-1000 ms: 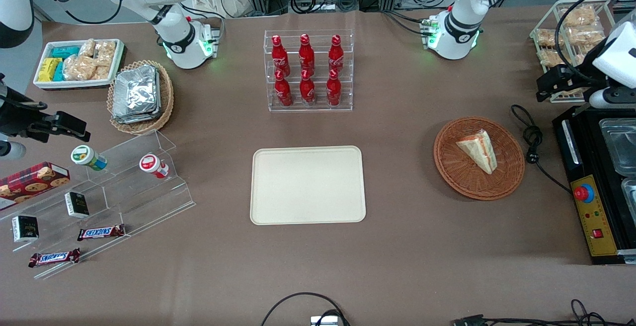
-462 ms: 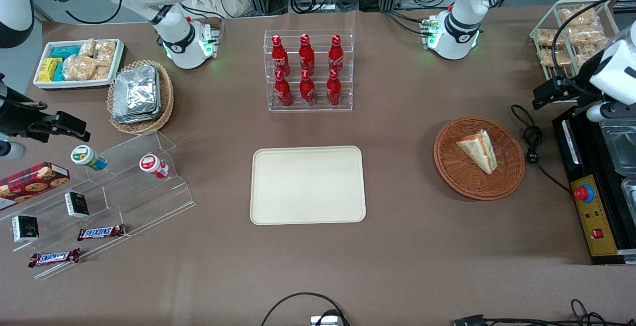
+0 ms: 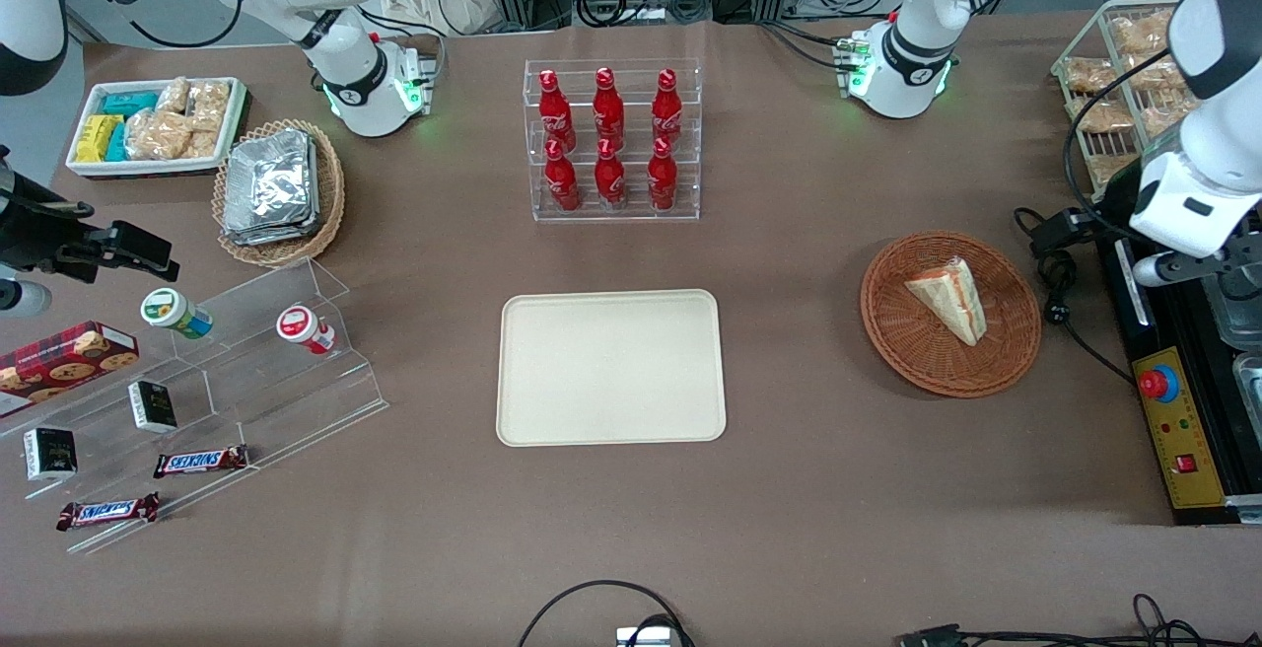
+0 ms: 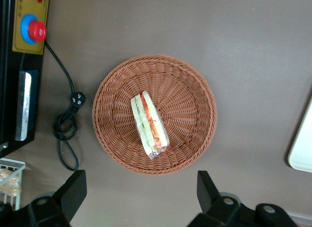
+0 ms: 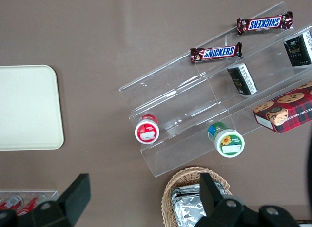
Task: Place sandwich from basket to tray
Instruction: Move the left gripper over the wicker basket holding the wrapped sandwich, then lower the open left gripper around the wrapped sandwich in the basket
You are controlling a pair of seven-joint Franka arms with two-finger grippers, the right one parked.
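Note:
The sandwich point(image 3: 948, 298), a white wedge with red, orange and green layers, lies in the round reddish-brown basket point(image 3: 887, 331) toward the working arm's end of the table. The cream tray point(image 3: 611, 368) sits bare at the table's middle. My left gripper point(image 3: 1060, 229) hangs high beside the basket, between it and the black machine. From the wrist I look straight down on the sandwich point(image 4: 148, 124) in the basket point(image 4: 190, 90), with the tray point(image 4: 303, 144) edge showing. The gripper point(image 4: 141, 198) is open, its fingers wide apart and holding nothing, over bare table just off the basket's rim.
A black machine point(image 3: 1158, 383) with a red button and a coiled cable point(image 3: 1055, 282) lie close to the basket. A wire rack of bagged snacks point(image 3: 1124, 65) stands farther back. A clear rack of red bottles point(image 3: 611, 139) stands farther from the camera than the tray.
The left arm has swung down from near the snack rack toward the basket, bringing the gripper lower over the table. The sandwich, basket and tray have not moved.

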